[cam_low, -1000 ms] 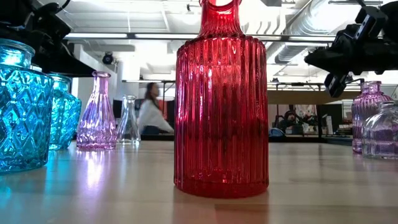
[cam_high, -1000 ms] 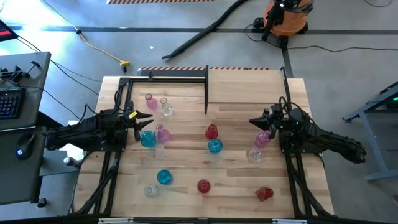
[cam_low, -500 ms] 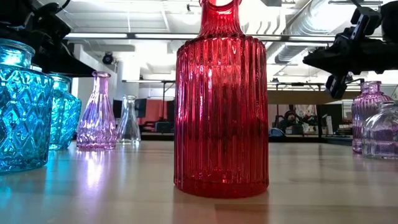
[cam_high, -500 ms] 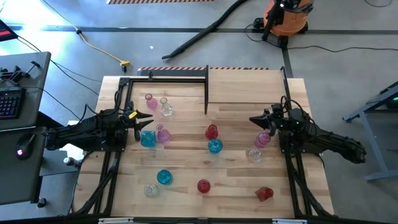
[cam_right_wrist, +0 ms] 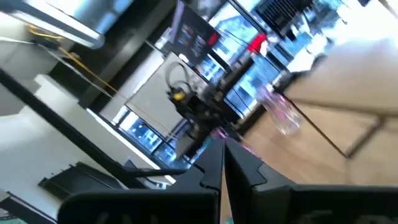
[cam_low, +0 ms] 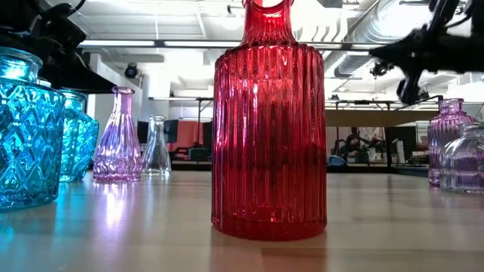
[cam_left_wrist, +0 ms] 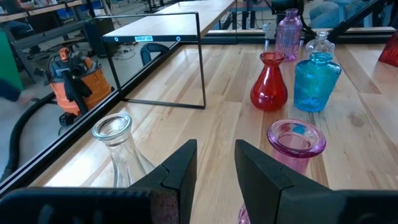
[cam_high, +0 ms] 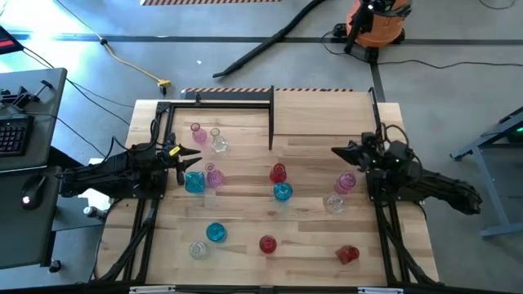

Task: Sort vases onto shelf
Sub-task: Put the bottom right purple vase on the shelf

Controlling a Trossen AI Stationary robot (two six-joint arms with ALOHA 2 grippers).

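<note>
The right gripper (cam_high: 337, 150), fingers pressed together and empty, has lifted off the pink vase (cam_high: 346, 183) toward the table's (cam_high: 319, 237) far edge.

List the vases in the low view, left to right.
Big blue vase → second blue vase → pink fluted vase → small clear vase → tall red ribbed vase → pink vase, with a clear vase overlapping it at the right edge.
</note>
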